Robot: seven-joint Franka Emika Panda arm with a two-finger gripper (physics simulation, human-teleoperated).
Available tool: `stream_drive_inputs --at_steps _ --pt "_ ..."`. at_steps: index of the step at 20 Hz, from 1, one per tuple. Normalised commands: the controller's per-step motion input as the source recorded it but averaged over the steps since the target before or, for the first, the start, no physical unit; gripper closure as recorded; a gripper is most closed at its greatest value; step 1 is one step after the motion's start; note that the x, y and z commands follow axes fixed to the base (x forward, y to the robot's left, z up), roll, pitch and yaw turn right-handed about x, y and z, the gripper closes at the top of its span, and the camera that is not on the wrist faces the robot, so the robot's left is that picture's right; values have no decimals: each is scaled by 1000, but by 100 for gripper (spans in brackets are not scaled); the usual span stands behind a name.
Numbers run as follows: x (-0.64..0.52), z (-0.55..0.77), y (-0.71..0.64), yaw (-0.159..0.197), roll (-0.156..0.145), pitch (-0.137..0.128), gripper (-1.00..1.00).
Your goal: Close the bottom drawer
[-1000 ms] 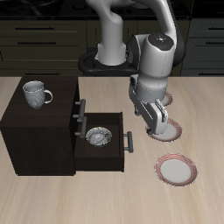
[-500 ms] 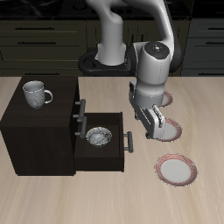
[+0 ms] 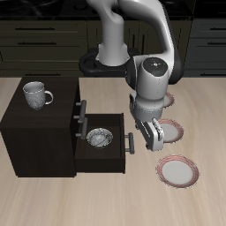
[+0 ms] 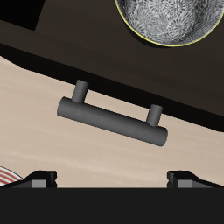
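The dark brown cabinet (image 3: pixel 40 132) stands on the table with its bottom drawer (image 3: pixel 106 152) pulled out. A patterned bowl (image 3: pixel 100 138) lies inside the drawer and also shows in the wrist view (image 4: pixel 166 17). The drawer's dark grey bar handle (image 3: pixel 131 142) faces my gripper (image 3: pixel 147 134), which hangs just beside it, low over the table. In the wrist view the handle (image 4: pixel 112 118) lies straight ahead, apart from my gripper (image 4: pixel 112 178). Its fingertips (image 4: pixel 39 178) stand wide apart and hold nothing.
The drawer above has a like handle (image 3: pixel 83 109) and is shut. A metal mug (image 3: pixel 35 93) stands on the cabinet top. A red-rimmed plate (image 3: pixel 170 131) lies behind my gripper, another (image 3: pixel 177 170) nearer the table's front edge.
My gripper has come down and moved toward the bottom drawer's handle. The drawer, bowl, mug and plates have not moved.
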Motion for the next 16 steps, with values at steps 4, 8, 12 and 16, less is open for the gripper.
stream_drive_inputs --at_steps 4,8,12,16 --pt "-94 -120 6 -13 7 -10 -100" --pt "51 -158 -165 -18 -24 6 -100" --pt "124 -242 -329 -74 -20 33 -100" --pt "77 -47 -297 -15 -30 -10 -100"
